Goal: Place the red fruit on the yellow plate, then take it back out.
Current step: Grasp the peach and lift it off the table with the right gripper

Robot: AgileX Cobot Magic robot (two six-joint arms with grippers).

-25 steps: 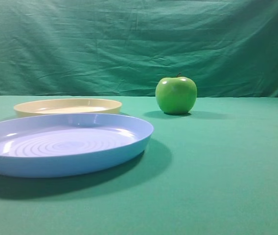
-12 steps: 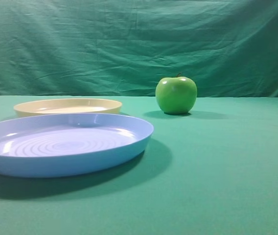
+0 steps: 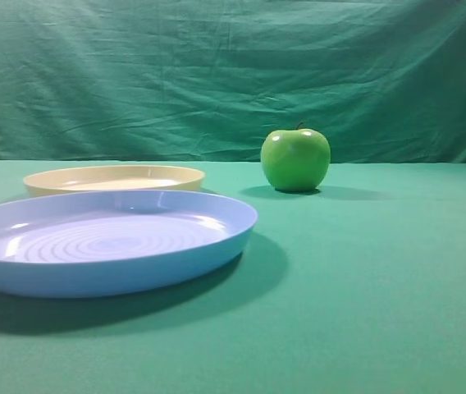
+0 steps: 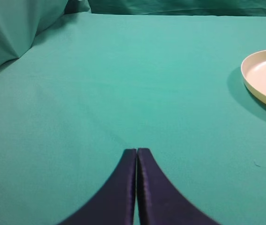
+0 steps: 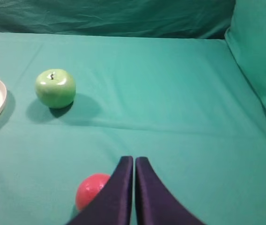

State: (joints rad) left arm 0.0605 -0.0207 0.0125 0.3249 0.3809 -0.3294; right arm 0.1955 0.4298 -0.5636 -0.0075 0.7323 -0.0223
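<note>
A: So, right tool [image 5: 134,161]: jaws pressed together, nothing between them, hanging above the desk [image 5: 180,117]. The red fruit [image 5: 92,191] sits just left of its tip, partly hidden by the left finger. Apart from it, not gripped.

B: Left one?

A: Left tool [image 4: 136,152] same story, jaws together, empty. Bare cloth right under and ahead of it. The yellow plate [image 4: 264,79] is ahead and off to its right, well apart, cut off by the frame edge.

B: Plate empty?

A: Nothing on the part that shows. Fruit is on the desk, so I'd say the first placement hasn't started. Both tools look parked; the right one sits nearest the fruit, so probably it does the pick, and it has to open first.

B: Further out from the right tool?

A: Green apple [image 5: 55,87] well ahead and left, upright, stem up. Yellow plate rim just shows beyond that at the far left edge.

B: Exterior view add anything?

A: Only it shows most of the blue plate [image 3: 106,242], in front of the yellow plate, rims overlapping in view; touching or not, can't tell. It shows no tool, and only a sliver of the fruit at its right edge. The wrist views alone give jaw state.
</note>
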